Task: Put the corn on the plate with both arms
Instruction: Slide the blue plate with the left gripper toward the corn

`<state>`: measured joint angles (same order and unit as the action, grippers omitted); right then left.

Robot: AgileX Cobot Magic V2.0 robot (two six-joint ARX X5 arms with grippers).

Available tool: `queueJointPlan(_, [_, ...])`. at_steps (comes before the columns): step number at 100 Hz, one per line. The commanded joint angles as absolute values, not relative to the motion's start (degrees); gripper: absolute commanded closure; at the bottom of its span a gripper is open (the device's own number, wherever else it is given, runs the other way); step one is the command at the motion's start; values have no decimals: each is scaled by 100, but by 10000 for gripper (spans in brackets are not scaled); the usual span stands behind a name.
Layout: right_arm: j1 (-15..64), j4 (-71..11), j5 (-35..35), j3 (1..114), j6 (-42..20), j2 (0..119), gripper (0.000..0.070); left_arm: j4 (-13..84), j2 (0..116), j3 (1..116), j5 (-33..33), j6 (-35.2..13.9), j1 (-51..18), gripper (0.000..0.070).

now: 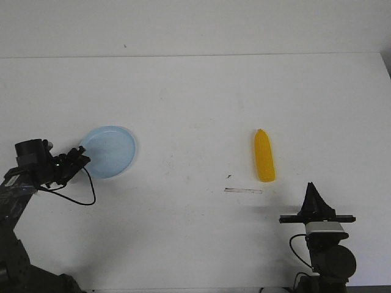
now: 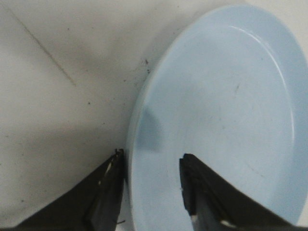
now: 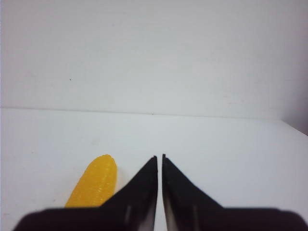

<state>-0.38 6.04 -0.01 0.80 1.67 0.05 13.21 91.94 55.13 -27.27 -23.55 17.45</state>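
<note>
- We judge the step in hand to be the left arm's hold on the plate (image 1: 110, 151): our left gripper (image 2: 151, 161) has its jaws spread, one finger outside the rim and one over the plate's inner surface, straddling the edge at the plate's 8 o'clock in the front view.
- We cannot tell whether the fingers already press on the rim.
- Our right gripper (image 3: 160, 158) has its fingers pressed almost together on nothing, and sits at 5 o'clock from the corn (image 1: 264, 155), near but apart.
- Next, we think, the left jaws must close on the rim, and the right gripper must open and reach the cob.
- The corn lies flat on the white table (image 1: 195, 97), at 3 o'clock from the plate and well apart, its tapered end toward 12 o'clock.
- It looks bright yellow-orange and finely bumpy; the plate is pale blue, shallow and bare.
</note>
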Motion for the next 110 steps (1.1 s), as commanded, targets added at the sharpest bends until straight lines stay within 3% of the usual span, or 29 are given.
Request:
queueJointPlan(1, [-34,642,3,73,115,8,686,1380,9380,5572,-2724,-2370,1723,551])
queueJointPlan(10, [-34,642,3,73,113,8,686,1380,9380,5572,-2724,-2370,1721,627])
queueJointPlan(19, [-34,642,3,73,115,8,686,1380,9380,5572,-2724,-2370,1723,642])
queueJointPlan(24, [-34,642,1,73,115,8,686,1382,9380,5572,-2724,-2370,1723,700])
queueJointPlan(72, [-34,642,1,73,115,8,686,1382,8700,5575,-2696,-2764,1444,700])
queueJointPlan(88, [-34,644,3,73,113,8,686,1385,8482,5575,-2655,-2805,810,699])
queueJointPlan(110, [-34,642,3,73,115,8,686,1352,8473,5575,-2086,-3284,-471,699])
